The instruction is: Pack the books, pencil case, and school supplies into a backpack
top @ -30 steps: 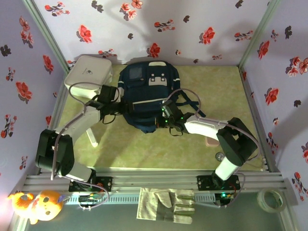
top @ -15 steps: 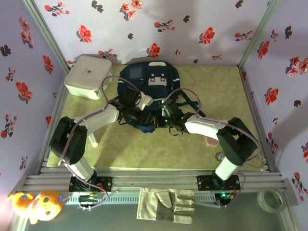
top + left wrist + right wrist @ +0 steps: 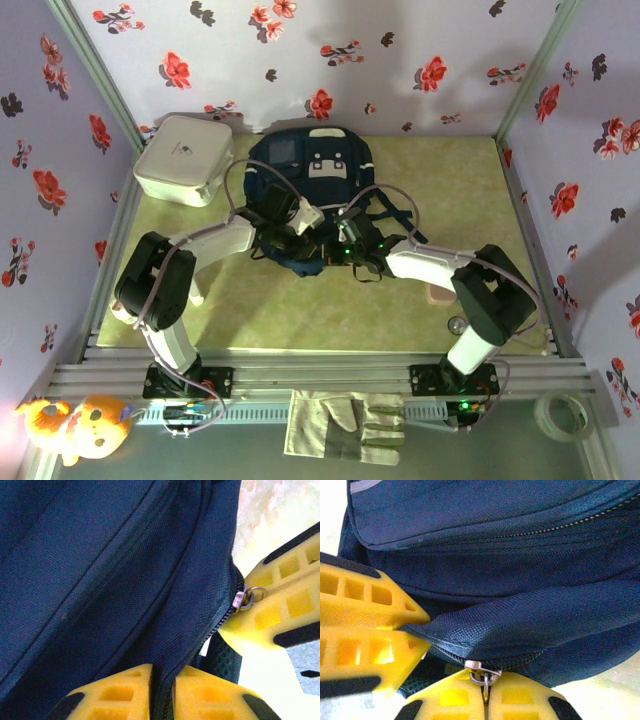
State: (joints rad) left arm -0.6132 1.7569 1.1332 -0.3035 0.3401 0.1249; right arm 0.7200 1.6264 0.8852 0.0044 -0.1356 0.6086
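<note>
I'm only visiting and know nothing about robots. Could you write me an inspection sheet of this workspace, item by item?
Surface: green table mat, lying flat.
Job's things: navy backpack at the back centre; a pink item, possibly the pencil case, partly hidden by the right arm.
Clutter: white box at the back left; glove, plush toy and tape roll in front of the arm bases.
Grippers: left gripper pinches the backpack's fabric; right gripper is shut on the zipper pull.
Cables: grey cable loops from the left arm beside the backpack; no snag visible.
Surroundings: flowered walls; metal frame; a small round metal item by the right arm and a white object by the left arm.
</note>
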